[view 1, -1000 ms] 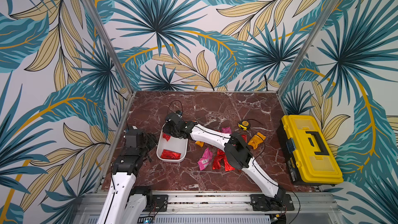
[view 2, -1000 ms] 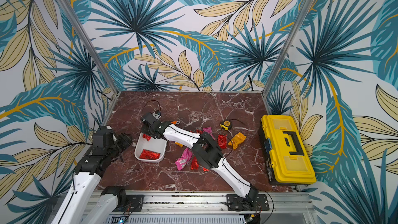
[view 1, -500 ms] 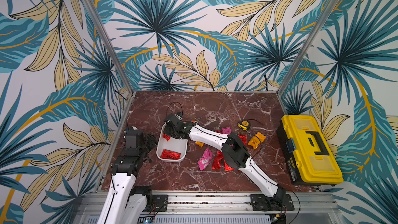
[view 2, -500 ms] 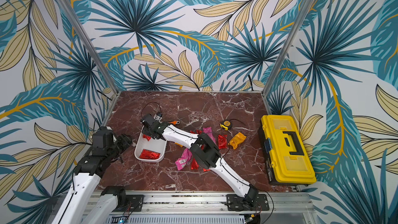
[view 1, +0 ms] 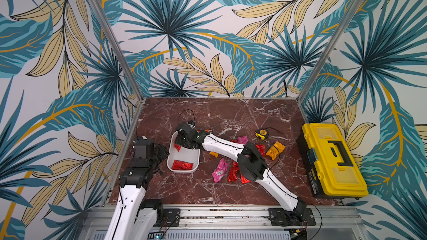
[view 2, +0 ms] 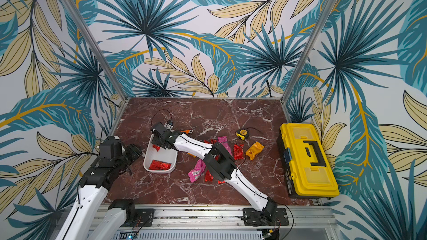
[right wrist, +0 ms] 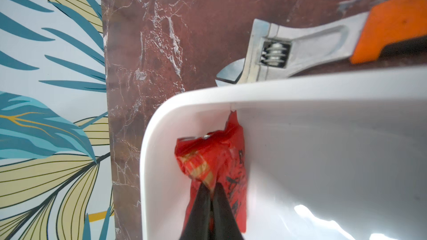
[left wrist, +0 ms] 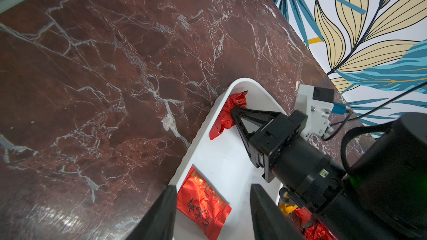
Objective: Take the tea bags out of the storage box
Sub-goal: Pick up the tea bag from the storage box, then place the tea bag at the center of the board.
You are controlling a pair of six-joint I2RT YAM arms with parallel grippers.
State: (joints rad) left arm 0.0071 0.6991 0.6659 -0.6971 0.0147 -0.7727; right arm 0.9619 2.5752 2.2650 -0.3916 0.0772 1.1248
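**Right gripper (right wrist: pixel 211 189) clamps a tea bag inside the box.** Its black jaws are pressed together on a crinkled red foil tea bag (right wrist: pixel 208 158), pinching the crumpled middle. The bag sits at the far end of the shallow white plastic storage box (view 1: pixel 187 154), touching the end wall.

A second red tea bag (view 1: pixel 182 165) lies flat at the near end of the box, apart from the first. The left gripper (left wrist: pixel 211 213) hovers by that near end, jaws spread and gripping nothing.

An adjustable steel wrench with an orange handle (right wrist: pixel 288 49) lies on the red-brown marble tabletop (view 1: pixel 208 188), just outside the box's right wall. The right arm stretches across a scatter of sachets on the table to the right of the box and hides part of it.

Counted, there are 2 red bags in the box. On the table are 2 pink foil sachets (view 1: pixel 220 170), 2 orange-yellow sachets (view 1: pixel 275 150) and at least 3 loose red sachets (view 1: pixel 233 172) showing around the arm. 1 yellow-and-black tape measure (view 1: pixel 261 133) sits beyond them. 1 large yellow plastic toolbox with a black handle (view 1: pixel 330 160) stands at the table's right edge.
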